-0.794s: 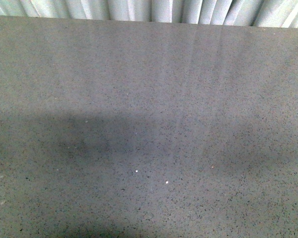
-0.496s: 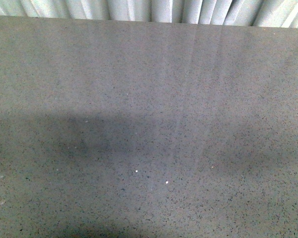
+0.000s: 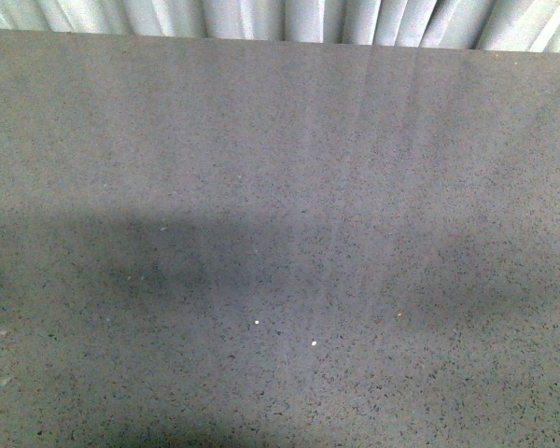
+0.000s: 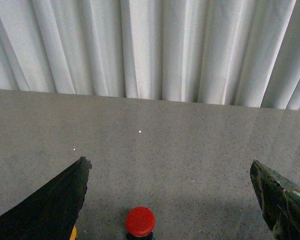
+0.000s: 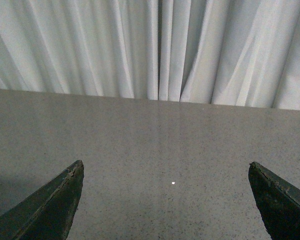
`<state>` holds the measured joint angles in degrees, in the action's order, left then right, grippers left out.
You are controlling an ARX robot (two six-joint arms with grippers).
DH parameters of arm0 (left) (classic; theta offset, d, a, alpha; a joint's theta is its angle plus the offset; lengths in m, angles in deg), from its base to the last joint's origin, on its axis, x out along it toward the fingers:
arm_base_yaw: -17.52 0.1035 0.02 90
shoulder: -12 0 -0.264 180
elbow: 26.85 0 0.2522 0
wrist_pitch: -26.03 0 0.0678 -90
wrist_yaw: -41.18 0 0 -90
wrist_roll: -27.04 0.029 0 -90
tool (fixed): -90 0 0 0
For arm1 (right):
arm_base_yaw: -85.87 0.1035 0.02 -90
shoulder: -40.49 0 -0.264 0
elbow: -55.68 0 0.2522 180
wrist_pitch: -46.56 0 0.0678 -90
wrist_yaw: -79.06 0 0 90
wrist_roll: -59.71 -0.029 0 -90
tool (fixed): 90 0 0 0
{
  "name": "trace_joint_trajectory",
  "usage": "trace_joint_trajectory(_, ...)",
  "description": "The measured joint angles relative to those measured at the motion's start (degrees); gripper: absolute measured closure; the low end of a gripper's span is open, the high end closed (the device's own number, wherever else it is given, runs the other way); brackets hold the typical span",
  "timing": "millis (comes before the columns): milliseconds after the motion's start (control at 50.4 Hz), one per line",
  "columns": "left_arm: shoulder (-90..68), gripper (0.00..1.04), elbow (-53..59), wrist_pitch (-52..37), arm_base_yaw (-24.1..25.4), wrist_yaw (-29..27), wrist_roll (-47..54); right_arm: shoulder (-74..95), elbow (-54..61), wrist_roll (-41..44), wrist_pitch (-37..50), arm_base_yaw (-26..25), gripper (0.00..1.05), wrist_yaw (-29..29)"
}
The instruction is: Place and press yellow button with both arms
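Both arms' jaws gaped wide, empty. The small yellow push button [image 4: 73, 233] showed as a sliver beside the left jaws, near a red domed button [image 4: 140, 220] on the grey speckled bench [image 4: 200, 145]; the grasp needed centring on yellow.

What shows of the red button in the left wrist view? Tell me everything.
The red button has a round, smooth, domed cap, plastic by its look, sitting on a dark collar that the picture's edge cuts off; its base is out of view. It appears upright on the grey speckled table, between the wide-open fingers of the left pincer, touching neither. Nothing presses it. The front view does not show it.
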<state>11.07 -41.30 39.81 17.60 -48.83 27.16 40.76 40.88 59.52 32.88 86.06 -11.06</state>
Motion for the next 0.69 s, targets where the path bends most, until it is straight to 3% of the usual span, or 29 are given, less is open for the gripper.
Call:
trace_joint_trajectory(159,-0.3,0.09,-0.1,0.4,0.2,0.9,0.2,0.0,0.0,0.0,0.0,0.0,0.09,0.0)
trace_joint_trajectory(238,-8.8,0.09,-6.1,12.8,5.5,15.6,5.5,0.0,0.0,0.0,0.0,0.0,0.09,0.0)
trace_joint_trajectory(318,-18.3,0.09,-10.2,13.0,9.3,22.8,8.3,0.0,0.0,0.0,0.0,0.0,0.09,0.2)
trace_joint_trajectory(417,-34.5,0.09,-17.2,0.9,15.2,24.9,9.9,0.0,0.0,0.0,0.0,0.0,0.09,0.1)
trace_joint_trajectory(695,-68.6,0.09,-21.4,-23.1,27.8,21.4,13.8,0.0,0.0,0.0,0.0,0.0,0.09,0.1)
